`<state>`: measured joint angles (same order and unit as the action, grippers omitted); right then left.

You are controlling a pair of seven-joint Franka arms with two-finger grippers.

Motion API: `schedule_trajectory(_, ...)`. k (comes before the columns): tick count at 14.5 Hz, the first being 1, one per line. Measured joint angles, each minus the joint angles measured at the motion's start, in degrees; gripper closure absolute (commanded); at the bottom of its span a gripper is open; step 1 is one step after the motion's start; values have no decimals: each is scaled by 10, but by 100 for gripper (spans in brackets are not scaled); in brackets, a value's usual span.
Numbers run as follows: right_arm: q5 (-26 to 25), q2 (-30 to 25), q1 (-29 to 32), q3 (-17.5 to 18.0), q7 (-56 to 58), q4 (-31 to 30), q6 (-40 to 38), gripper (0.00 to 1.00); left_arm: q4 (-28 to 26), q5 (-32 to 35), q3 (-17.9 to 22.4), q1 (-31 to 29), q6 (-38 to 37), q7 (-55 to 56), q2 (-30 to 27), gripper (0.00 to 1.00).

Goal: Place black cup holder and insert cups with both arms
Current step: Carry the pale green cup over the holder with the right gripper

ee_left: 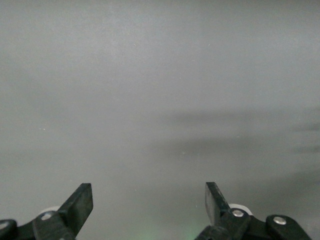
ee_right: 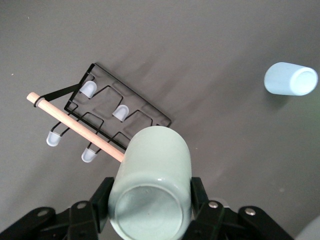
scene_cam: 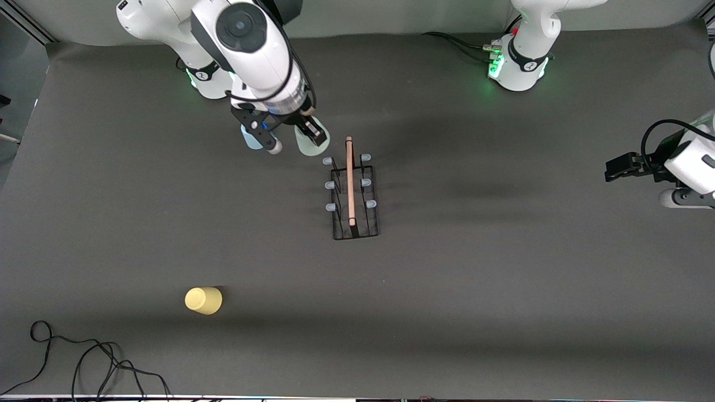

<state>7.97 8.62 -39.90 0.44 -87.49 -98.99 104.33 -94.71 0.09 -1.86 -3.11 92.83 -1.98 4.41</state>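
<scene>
No words or labels can be read on anything here.

The surface [scene_cam: 503, 290] is covered with a plain dark grey cloth. A pale wall runs along its edge by the robots' bases, which glow green. A thin black cable [scene_cam: 84, 363] lies in loops on the surface near the front camera, toward the right arm's end.

The black wire cup holder with a light wooden rod on top and six pale grey-tipped pegs [scene_cam: 353, 192] stands upright near the middle of the surface. No cup is on its pegs.

The right gripper [ee_right: 150, 200] is up in the air just beside the end of the cup holder that is farther from the front camera. It is squeezing the pale mint green plastic cup [ee_right: 152, 185] between its two fingers, and the cup is upside down.

The light blue plastic cup [ee_right: 291, 79] sits on the surface close by, partly hidden under the right arm in the front view.

The small yellow plastic cup [scene_cam: 204, 300] rests alone, nearer to the front camera, toward the right arm's end.

The left gripper [ee_left: 149, 205] waits over bare cloth at the left arm's end, with its fingers spread wide and nothing in them.
</scene>
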Motion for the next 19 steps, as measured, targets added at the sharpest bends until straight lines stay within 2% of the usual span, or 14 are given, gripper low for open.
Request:
schedule_trajectory(6, 3, 14, -12, -1, -3, -98, 130, 100, -1, 0, -4, -1, 1, 0, 1, 0)
schedule_trajectory(13, 4, 52, -41, -1, -24, -176, 245, 99, -2, 0, -5, -1, 3, 0, 1, 0)
schedule_trajectory(14, 4, 55, -42, -1, -26, -180, 252, 38, -2, 0, -5, -1, 3, 0, 1, 0)
schedule_trajectory(15, 4, 56, -42, -2, -27, -182, 252, 1, -2, 0, -5, -2, 3, 0, 1, 0)
schedule_trajectory(19, 4, 52, -41, -9, -35, -166, 240, 0, -2, 0, -5, -2, 3, 0, 1, 0)
